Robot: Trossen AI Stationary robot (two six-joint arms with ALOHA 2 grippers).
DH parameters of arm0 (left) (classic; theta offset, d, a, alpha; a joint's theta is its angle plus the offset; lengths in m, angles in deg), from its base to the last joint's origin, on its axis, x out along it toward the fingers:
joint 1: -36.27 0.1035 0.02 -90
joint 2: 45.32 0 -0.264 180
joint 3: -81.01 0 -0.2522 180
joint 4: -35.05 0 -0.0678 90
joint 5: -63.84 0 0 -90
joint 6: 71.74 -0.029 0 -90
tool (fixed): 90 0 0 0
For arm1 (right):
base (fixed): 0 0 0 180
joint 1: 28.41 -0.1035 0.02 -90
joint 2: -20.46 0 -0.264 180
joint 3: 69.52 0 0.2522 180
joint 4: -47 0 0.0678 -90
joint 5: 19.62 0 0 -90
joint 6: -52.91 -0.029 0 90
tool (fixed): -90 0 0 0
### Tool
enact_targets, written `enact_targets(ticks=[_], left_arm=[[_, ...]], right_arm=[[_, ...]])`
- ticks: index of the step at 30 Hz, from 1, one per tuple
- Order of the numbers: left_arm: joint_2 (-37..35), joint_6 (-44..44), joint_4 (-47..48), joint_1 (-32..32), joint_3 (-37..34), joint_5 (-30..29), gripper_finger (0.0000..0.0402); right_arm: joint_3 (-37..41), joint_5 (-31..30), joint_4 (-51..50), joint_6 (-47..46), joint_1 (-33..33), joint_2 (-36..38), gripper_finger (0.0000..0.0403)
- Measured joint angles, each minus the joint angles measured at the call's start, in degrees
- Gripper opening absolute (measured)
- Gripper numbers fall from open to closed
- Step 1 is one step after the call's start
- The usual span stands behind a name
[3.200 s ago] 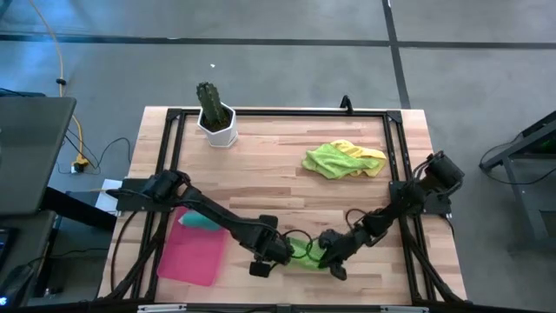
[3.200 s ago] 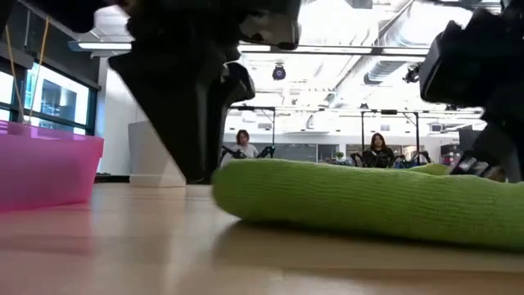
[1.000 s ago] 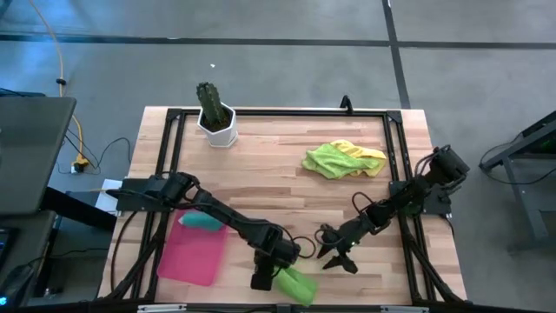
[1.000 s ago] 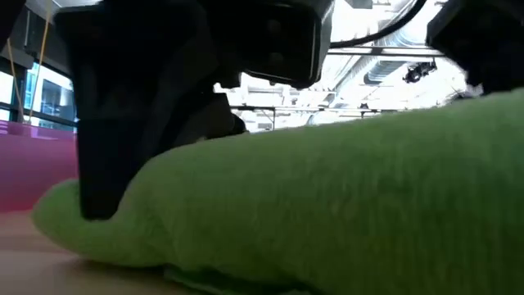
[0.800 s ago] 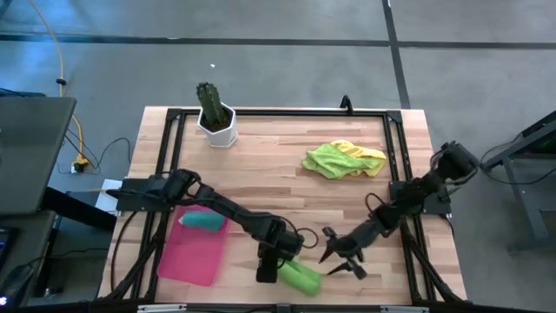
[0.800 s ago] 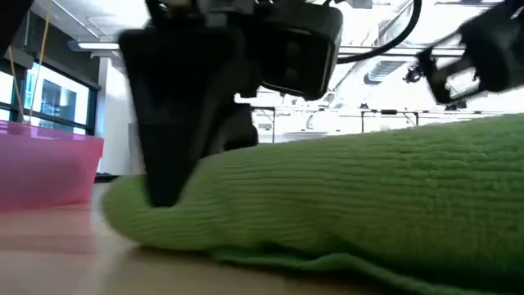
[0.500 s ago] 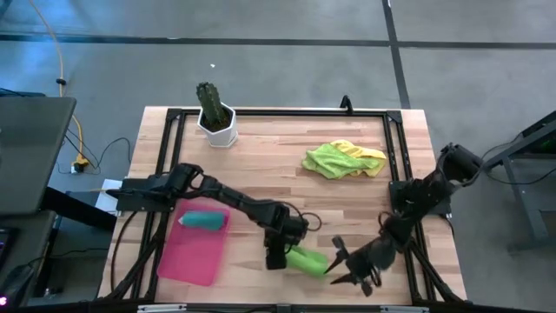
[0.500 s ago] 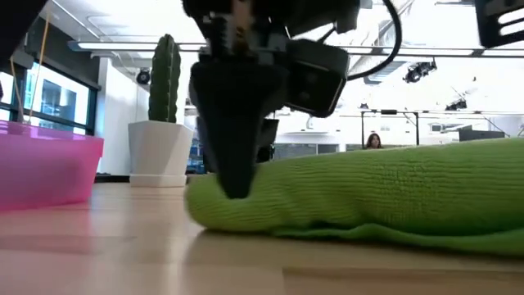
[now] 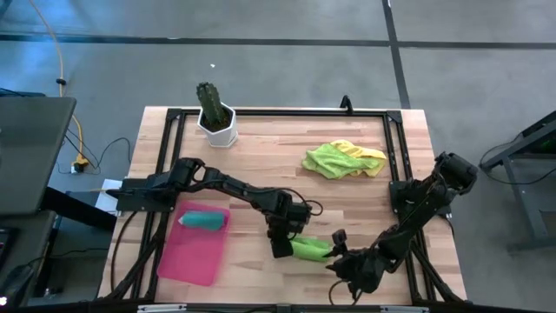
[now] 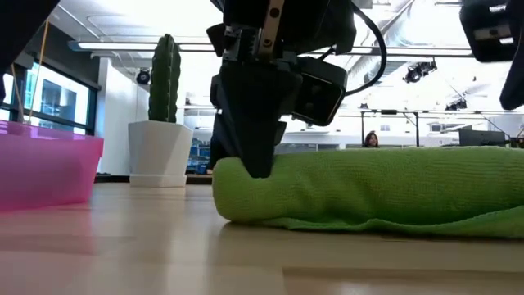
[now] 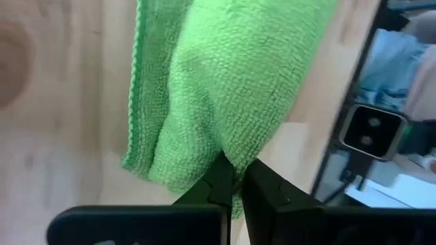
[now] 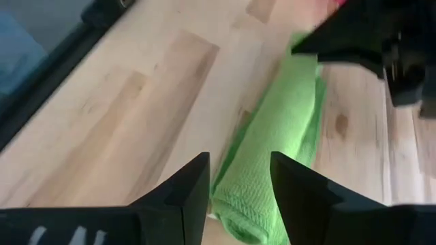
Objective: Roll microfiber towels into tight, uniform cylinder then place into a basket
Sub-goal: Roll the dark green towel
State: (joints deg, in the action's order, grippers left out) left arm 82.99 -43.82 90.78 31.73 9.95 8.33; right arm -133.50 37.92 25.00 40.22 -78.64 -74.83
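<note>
A green towel, rolled into a cylinder, lies on the wooden table near its front edge. My left gripper is shut on the roll's left end. At the roll's right end my right gripper is open. One finger stands on either side of that end, and I see no touch. A teal rolled towel lies in the pink basket at the left. A lime green and a yellow towel lie crumpled at the far right. My left gripper pinches the roll's left end between its two shut fingers. The fingers come from above, slanting down, and meet the roll at its very end. The roll lies level along the table, its underside on the wood.
A white pot with a cactus stands at the far left corner. A black frame runs around the table top. Bare wood lies between the roll and the crumpled towels.
My left gripper has dragged the roll away from the table's near edge and toward the right. The roll has swung from slanting to nearly parallel with that edge. My right gripper has swung toward the near edge and turned to face the roll's right end.
</note>
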Motion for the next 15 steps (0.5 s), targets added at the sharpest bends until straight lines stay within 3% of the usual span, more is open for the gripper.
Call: enact_targets(ticks=[6,15], left_arm=[[0.0,0.0,-0.3,0.1,0.0,0.6,0.0006],[-0.1,0.0,-0.5,0.1,0.0,0.9,0.0006]], right_arm=[[1.7,-0.5,-0.5,-6.7,0.8,0.0,0.0184],[4.7,1.0,2.6,-8.5,3.4,0.0,0.0217]])
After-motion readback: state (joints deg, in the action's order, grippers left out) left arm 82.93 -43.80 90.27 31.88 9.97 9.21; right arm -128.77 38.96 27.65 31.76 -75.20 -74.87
